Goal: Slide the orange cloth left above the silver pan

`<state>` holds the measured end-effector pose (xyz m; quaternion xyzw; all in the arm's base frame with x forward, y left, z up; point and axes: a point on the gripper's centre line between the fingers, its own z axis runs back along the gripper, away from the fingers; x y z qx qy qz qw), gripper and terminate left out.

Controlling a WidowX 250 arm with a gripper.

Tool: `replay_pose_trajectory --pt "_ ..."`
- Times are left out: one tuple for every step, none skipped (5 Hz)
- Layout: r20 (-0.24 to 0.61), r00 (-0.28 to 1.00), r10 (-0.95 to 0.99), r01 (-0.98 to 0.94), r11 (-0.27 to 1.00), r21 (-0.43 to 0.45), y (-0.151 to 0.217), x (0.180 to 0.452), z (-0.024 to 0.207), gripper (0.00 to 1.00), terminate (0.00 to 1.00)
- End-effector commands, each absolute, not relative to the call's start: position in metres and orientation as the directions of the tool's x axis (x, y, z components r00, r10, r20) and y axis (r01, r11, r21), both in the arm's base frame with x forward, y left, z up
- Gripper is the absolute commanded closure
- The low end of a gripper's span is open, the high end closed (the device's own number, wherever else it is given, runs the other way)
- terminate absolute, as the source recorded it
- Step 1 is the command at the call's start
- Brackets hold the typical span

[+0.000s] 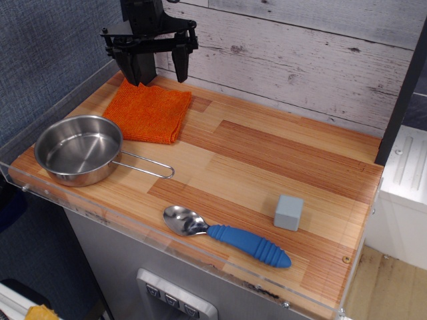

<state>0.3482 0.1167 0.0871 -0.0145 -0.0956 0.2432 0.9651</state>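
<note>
Tool (159, 75) hangs spread and empty above the orange cloth's (148, 111) far edge

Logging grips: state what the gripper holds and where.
Nothing is held: the gripper hangs open above the bright orange square cloth, jaws spread and empty.

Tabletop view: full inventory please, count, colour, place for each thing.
bright orange folded square cloth: 1, orange, back left of the table, just behind the pan
small round shiny steel pan: 1, silver, front left, wire loop handle pointing right
metal spoon with ribbed blue handle: 1, silver bowl and blue handle, front centre near the edge
small grey cube: 1, grey, front right
wooden plank table: 1, light and reddish brown, with a clear rim
tool: 1, black, open, above the cloth's back edge, holding nothing
</note>
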Motion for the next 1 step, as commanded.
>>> replay_pose_trajectory --pt "0.232 0.853 0.467 -0.461 0.884 -0.084 0.1153 0.3455 0.1081 0.00 1.00"
